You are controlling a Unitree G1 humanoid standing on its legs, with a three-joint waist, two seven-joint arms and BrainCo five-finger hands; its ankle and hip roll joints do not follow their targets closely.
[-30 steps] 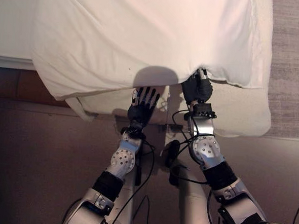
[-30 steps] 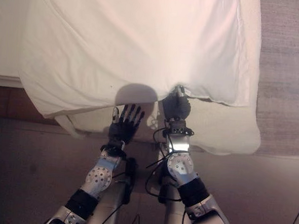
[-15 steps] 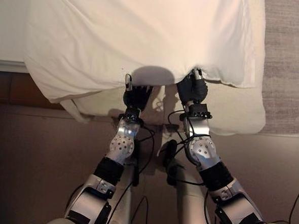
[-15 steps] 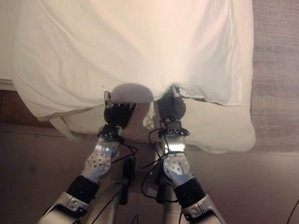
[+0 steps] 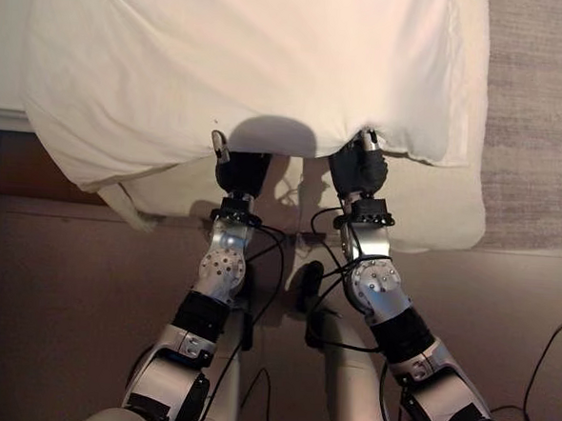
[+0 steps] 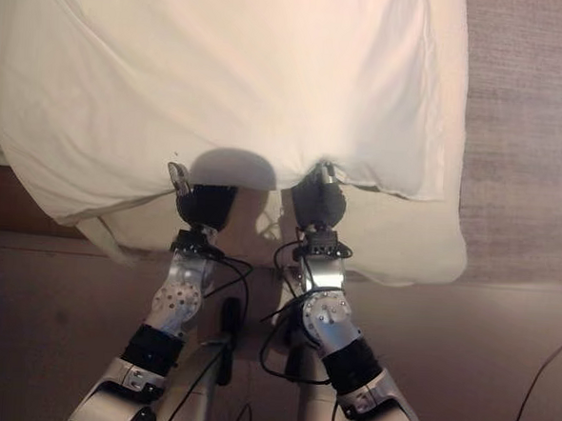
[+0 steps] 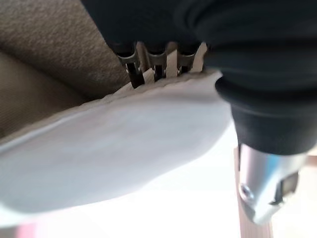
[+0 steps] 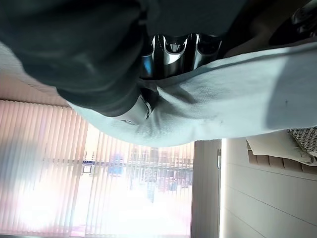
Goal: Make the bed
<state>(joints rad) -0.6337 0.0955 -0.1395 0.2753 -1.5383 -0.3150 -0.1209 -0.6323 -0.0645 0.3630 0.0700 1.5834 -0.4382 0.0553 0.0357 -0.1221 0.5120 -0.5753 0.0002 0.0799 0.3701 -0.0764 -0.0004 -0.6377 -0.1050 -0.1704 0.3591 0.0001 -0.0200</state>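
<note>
Grey carpet [image 5: 540,102] lies to the right of the bed, and a dark floor [image 5: 56,292] runs along the bed's near edge. Over that edge hangs a white duvet [image 5: 243,55], broad and softly creased, its far part cut off by the top of the head views. Its hem dips lower on the left and bows up in the middle, where a dark shadow sits between the two hands. Below the hem a cream sheet [image 5: 433,215] hangs down the bed's side, reaching lowest near the carpet.

Both hands meet the duvet at its near hem, close together. The left hand [image 5: 240,173] has its fingers tucked up under the cloth, with the thumb [image 7: 262,183] out in the open on the other side; how far the hidden fingers bend cannot be told. The right hand [image 5: 359,169] sits just to the right of it, and in its wrist view its fingers [image 8: 176,54] curl over the hem's fold, pinching the duvet against the thumb.
</note>
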